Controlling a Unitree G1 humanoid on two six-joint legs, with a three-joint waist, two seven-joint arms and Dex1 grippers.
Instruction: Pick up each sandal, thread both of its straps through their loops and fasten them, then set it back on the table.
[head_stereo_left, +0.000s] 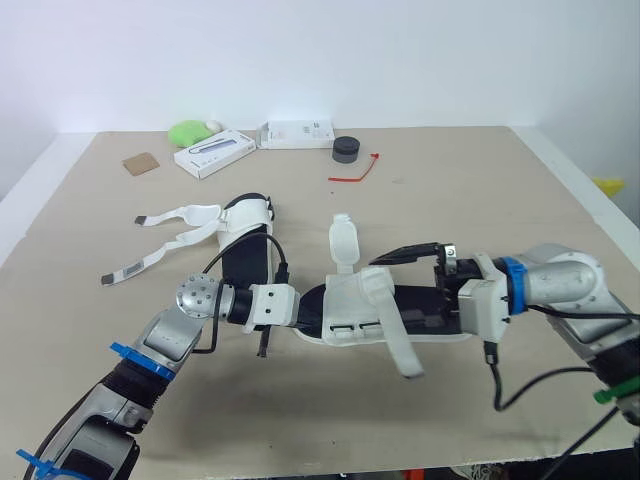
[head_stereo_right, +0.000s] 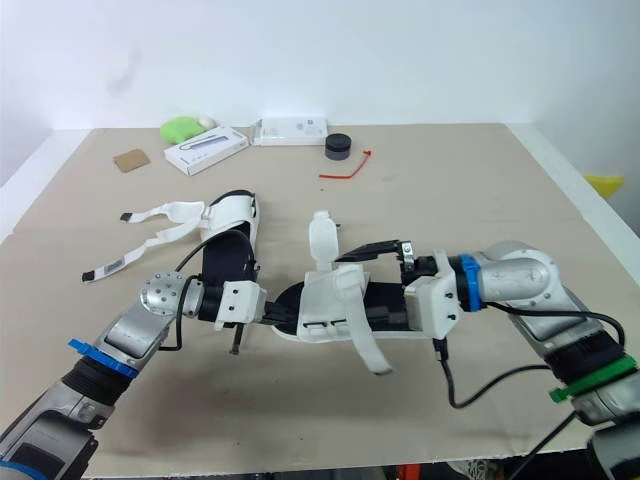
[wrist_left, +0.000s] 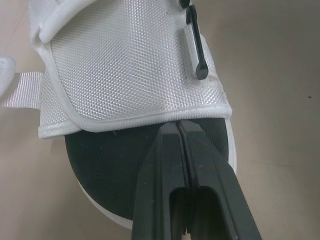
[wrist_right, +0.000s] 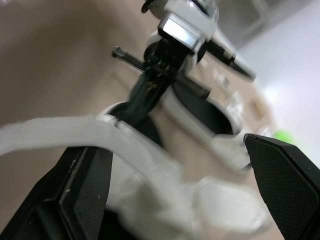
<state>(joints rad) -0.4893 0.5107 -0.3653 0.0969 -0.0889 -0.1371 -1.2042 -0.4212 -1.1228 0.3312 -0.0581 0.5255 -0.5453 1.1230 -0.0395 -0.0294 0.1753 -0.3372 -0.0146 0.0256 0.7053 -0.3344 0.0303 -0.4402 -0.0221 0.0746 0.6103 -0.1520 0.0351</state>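
Your left pincer (wrist_left: 178, 126) is clenched, both fingers flat together, with the tips right at the hem of the white upper where it meets the black footbed. That's the toe end of the near sandal (head_stereo_left: 385, 318), lying lengthwise across the centre of the head view. On the other end, your right pincer (wrist_right: 170, 150) is released, fingers spread wide, with a white strap running across the gap between them. One strap flap (head_stereo_left: 343, 240) stands upright above the sandal, unfastened. The long strap (head_stereo_left: 402, 348) trails loose toward the lower edge of the frame. I can't tell whether the sole rests on the worktop (head_stereo_left: 470, 190) or sits just off it.

Just up and left lies the second sandal (head_stereo_left: 247, 232), with its two straps (head_stereo_left: 160, 240) splayed out further left, both undone. Along the top of the frame you've got a green lump (head_stereo_left: 187, 131), two white boxes (head_stereo_left: 214, 153), a black puck (head_stereo_left: 346, 148) and a red tie (head_stereo_left: 356, 172), all well apart from both sandals.
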